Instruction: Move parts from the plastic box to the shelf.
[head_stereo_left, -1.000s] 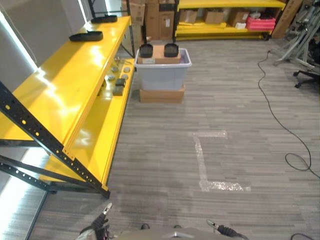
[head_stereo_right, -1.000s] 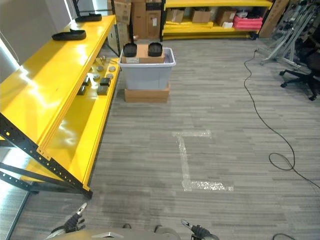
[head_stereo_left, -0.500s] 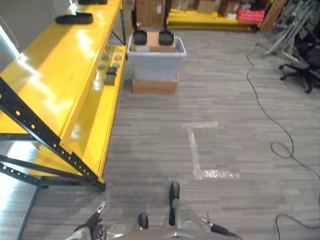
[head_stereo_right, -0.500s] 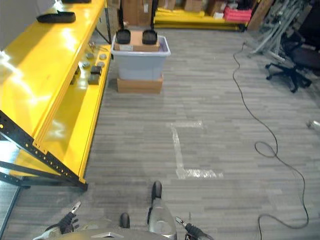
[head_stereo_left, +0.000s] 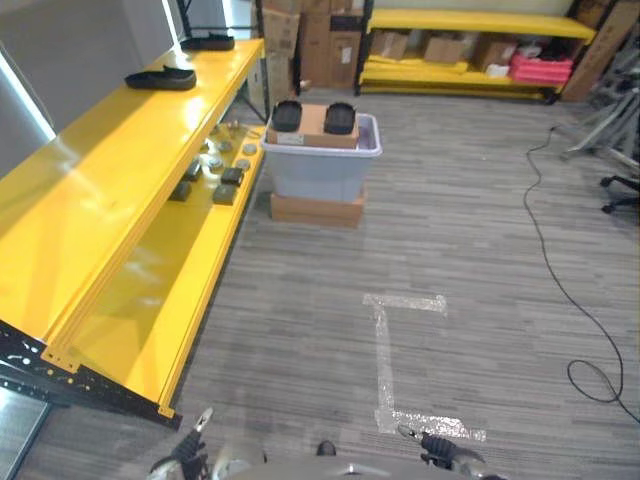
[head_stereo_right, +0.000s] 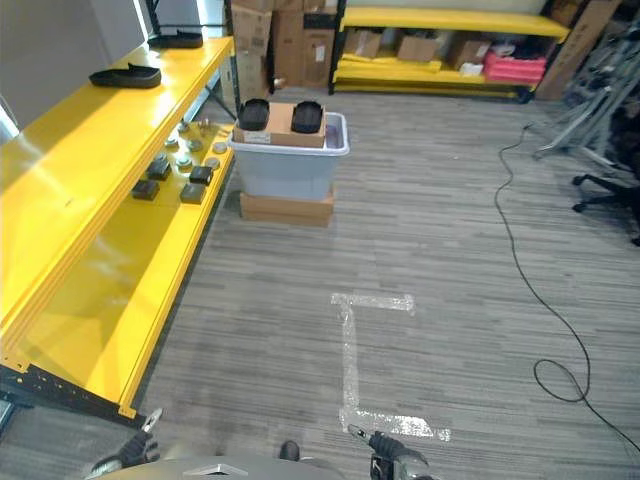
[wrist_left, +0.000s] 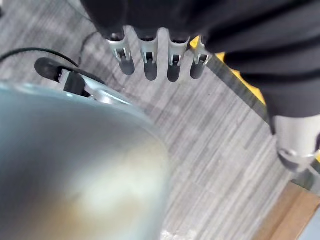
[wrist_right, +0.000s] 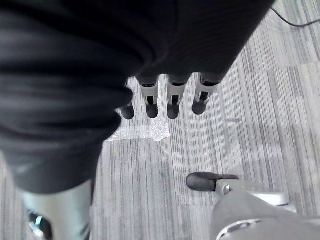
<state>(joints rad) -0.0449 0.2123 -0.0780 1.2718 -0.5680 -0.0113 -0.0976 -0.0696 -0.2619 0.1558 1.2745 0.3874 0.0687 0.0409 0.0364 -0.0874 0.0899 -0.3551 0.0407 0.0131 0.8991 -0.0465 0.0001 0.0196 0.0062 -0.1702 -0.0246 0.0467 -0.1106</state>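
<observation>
A grey plastic box stands on a flat carton on the floor, far ahead beside the yellow shelf. A cardboard sheet across the box carries two round black parts. The shelf's lower level holds several small parts; its top level holds two long black parts. My left hand and right hand hang low at the near edge, far from the box. In the wrist views the left hand's fingers and the right hand's fingers are straight, with floor past them, and the yellow shelf and a carton too in the left view.
A C-shaped strip of tape marks the floor between me and the box. A black cable snakes along the right side. An office chair stands far right. Stacked cartons and another yellow rack line the back.
The whole picture has shifted, so the camera moved; the box and shelf stand where they were. Both hands stay low and hold nothing.
</observation>
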